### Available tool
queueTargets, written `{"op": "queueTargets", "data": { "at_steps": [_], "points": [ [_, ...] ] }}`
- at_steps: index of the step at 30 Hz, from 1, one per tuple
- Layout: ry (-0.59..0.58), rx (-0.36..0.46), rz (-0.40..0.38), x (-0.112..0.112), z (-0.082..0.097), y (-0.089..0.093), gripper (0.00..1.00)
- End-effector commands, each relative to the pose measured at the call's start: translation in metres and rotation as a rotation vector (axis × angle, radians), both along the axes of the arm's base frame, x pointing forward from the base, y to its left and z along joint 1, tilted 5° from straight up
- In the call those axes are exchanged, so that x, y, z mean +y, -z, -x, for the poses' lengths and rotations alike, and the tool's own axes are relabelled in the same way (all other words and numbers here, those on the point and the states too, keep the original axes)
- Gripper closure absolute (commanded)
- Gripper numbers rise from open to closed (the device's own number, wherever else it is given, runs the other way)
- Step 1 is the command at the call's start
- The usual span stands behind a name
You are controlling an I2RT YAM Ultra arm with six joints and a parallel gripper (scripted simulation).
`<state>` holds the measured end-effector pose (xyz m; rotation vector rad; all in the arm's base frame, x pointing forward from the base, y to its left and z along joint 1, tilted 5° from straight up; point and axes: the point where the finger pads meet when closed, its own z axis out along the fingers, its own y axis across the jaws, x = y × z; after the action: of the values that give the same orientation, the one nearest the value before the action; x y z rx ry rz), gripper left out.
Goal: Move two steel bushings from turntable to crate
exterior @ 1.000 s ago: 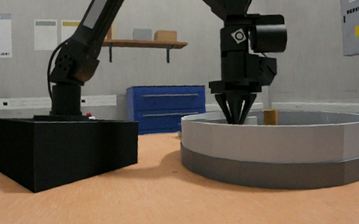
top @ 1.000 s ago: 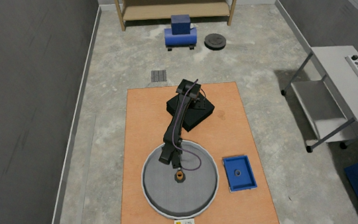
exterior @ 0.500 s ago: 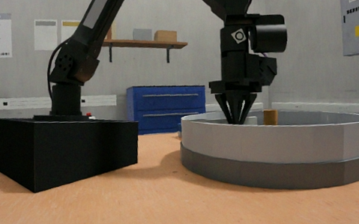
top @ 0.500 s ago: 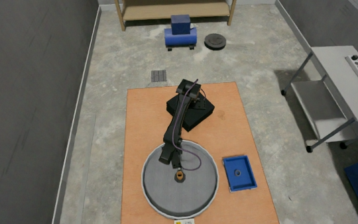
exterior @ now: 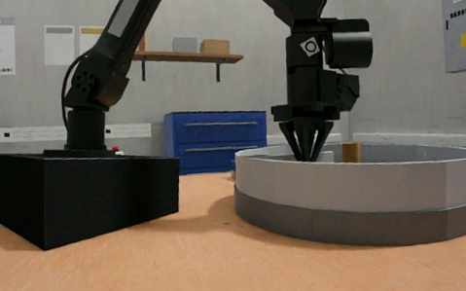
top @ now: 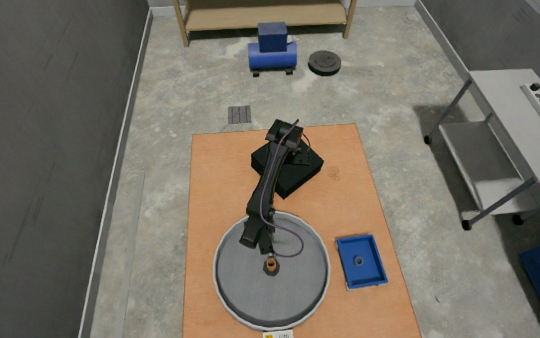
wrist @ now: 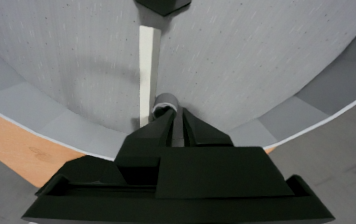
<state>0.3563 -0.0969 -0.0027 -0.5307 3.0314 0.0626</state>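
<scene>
From my station I see an orange table (top: 227, 170) (exterior: 175, 278) (wrist: 45, 155) bearing the arm's black base (top: 287, 182) (exterior: 91, 197) toward one end, the round turntable (top: 216, 287) (exterior: 358, 185) (wrist: 295, 125) near it, and a blue crate (top: 342, 262) just beside the turntable, apart from its rim

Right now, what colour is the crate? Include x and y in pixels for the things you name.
The crate (top: 354, 285) is blue all over; it shows best in the top view.
</scene>
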Motion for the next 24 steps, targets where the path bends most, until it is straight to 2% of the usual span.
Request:
{"op": "queueTargets", "data": {
  "at_steps": [1,7,11,24],
  "points": [
    [-0.006,0.006,-0.019,0.009,0.002,0.009,0.88],
    [-0.006,0.010,-0.020,0.009,0.002,0.014,0.88],
    [-0.007,-0.028,-0.009,0.007,-0.007,0.002,0.88],
    [-0.001,-0.028,-0.009,0.005,-0.006,0.002,0.88]
  ]
}}
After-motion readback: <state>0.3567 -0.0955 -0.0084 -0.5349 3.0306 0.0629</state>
